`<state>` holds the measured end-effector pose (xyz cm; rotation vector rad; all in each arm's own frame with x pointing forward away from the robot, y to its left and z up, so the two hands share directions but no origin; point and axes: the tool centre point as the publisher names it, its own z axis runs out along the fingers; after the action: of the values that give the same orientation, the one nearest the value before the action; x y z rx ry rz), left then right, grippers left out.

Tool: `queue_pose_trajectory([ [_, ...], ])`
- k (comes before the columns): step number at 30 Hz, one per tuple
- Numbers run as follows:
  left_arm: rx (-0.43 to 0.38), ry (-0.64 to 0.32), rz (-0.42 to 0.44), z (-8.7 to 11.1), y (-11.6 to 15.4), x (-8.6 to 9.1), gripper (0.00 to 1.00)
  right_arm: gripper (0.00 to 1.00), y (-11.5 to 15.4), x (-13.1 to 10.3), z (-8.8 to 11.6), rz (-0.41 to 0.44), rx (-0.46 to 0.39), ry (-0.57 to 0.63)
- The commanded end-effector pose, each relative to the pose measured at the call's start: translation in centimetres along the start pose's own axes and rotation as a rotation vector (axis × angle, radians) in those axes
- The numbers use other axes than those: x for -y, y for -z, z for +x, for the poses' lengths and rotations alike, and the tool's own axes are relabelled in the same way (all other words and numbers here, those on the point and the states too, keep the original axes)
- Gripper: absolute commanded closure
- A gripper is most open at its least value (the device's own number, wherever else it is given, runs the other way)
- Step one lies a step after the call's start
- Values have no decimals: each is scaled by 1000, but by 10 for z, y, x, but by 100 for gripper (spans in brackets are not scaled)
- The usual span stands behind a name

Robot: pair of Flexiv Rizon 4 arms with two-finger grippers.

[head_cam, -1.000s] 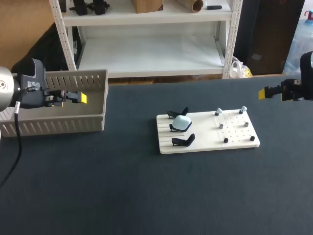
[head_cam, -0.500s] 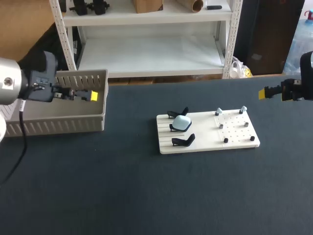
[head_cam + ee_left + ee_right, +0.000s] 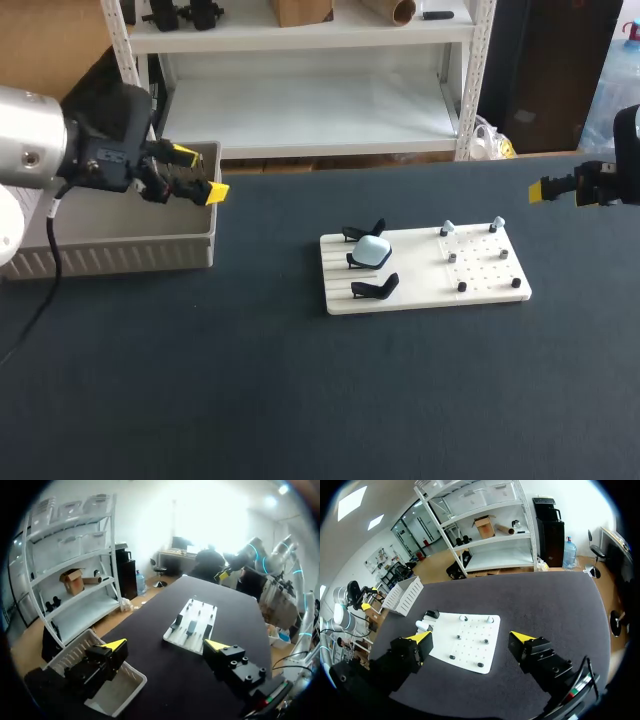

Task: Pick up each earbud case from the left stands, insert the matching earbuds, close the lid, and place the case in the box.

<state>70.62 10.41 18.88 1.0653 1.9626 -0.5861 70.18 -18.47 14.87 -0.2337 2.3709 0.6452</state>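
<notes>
Dark table runs open between box and white board. On the board, black stands hem the pale case; small pegs, perhaps earbuds, stud its right half.

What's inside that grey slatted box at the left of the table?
Only bare pale floor shows inside the box; nothing lies on the visible part. The left arm covers its far left part, and the near wall hides the floor just behind it.
</notes>
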Motion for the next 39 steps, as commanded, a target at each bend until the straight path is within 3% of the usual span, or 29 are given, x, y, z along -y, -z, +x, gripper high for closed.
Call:
queue_pose_trajectory([
  [1, 45, -128, 157, 0, -14, -2, 0, 0, 0, 0, 0, 1, -1, 1],
  [10, 65, -353, 344, -5, -47, 23, 0, 0, 0, 0, 0, 1, -1, 1],
  [14, 61, -389, 422, 4, -65, 36, 0, 0, 0, 0, 0, 1, -1, 1],
  [19, 41, -357, 496, 18, -84, 45, 0, 0, 0, 0, 0, 1, -1, 1],
  [24, 24, -335, 506, 27, -89, 49, 0, 0, 0, 0, 0, 1, -1, 1],
  [33, 39, -292, 446, 25, -91, 52, 0, 0, 0, 0, 0, 1, -1, 1],
  [39, 46, -289, 416, 32, -105, 54, 0, 0, 0, 0, 0, 1, -1, 1],
])
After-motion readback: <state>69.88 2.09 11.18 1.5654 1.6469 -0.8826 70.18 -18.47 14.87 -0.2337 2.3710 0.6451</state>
